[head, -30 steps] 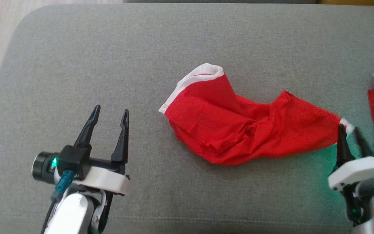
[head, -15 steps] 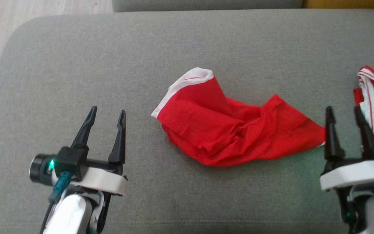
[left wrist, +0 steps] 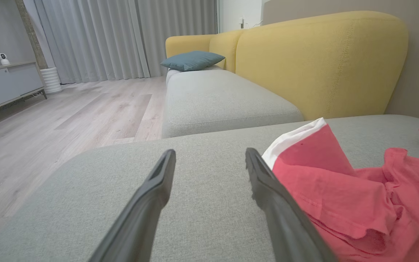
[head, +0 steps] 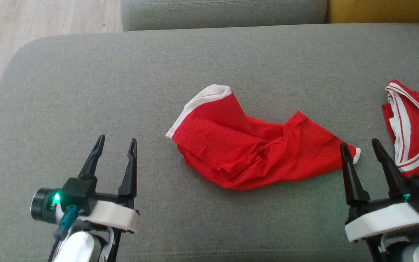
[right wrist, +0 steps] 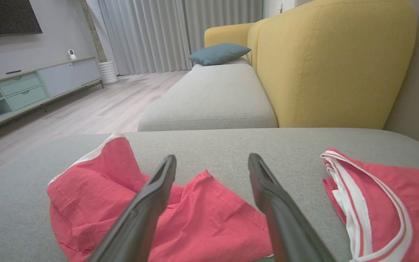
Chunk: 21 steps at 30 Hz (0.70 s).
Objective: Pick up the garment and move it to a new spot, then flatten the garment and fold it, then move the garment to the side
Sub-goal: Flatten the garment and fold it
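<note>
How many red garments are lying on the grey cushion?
2. A crumpled red garment lies in the middle; a striped-trim garment lies at the right edge, partly out of frame.

The left tool point(head: 117, 139) had two long, matte black fingers point(head: 92, 162), broad at the root and tapering to slim points. They rose from a black block point(head: 80, 185) seated on a rounded white collar point(head: 113, 217). At the collar's nine o'clock sat a dark cylinder point(head: 41, 205) with a small green light point(head: 55, 198). At seven o'clock a teal plug point(head: 68, 214) fed a thin black cable point(head: 54, 239) along the pale forearm point(head: 76, 247). The right tool point(head: 359, 142) matched it, with the same black fingers, a white ring point(head: 384, 220) and green glints.
</note>
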{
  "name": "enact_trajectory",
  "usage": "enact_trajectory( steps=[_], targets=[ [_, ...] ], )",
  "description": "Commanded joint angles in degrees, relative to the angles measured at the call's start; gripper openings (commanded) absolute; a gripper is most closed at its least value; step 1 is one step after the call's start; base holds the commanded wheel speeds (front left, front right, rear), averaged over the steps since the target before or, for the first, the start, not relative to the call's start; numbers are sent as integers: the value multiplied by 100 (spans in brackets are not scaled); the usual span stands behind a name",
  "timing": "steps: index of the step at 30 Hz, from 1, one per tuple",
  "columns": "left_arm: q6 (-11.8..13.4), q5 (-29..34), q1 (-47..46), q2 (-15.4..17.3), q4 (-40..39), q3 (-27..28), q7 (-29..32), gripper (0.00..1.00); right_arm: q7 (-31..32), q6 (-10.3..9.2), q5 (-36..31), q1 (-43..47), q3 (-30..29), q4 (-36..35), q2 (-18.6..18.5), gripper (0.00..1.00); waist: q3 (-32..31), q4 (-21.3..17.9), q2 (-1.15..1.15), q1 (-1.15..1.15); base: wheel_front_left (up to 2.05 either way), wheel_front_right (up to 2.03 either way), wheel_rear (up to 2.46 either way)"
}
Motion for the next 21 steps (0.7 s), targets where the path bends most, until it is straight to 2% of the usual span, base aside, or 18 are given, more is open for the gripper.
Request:
enact_trajectory(
  steps=[1,14,17,21],
  targets=[
    [45,-51,-157,116,-212,264,-27,100,7,-4,40,-115,139,-244,-34,100,-3,-1,0,0,0,0,0],
    [78,-74,-202,147,-241,216,1,100,159,-4,16,-154,182,-237,-34,100,60,15,0,0,0,0,0],
    [78,-71,-245,146,-254,196,1,100,394,-4,-19,-248,381,-127,-81,100,115,41,0,0,0,0,0],
    [65,-55,-356,136,-284,159,1,100,856,-4,18,-505,925,78,-288,100,269,104,0,0,0,0,0]
  ],
)
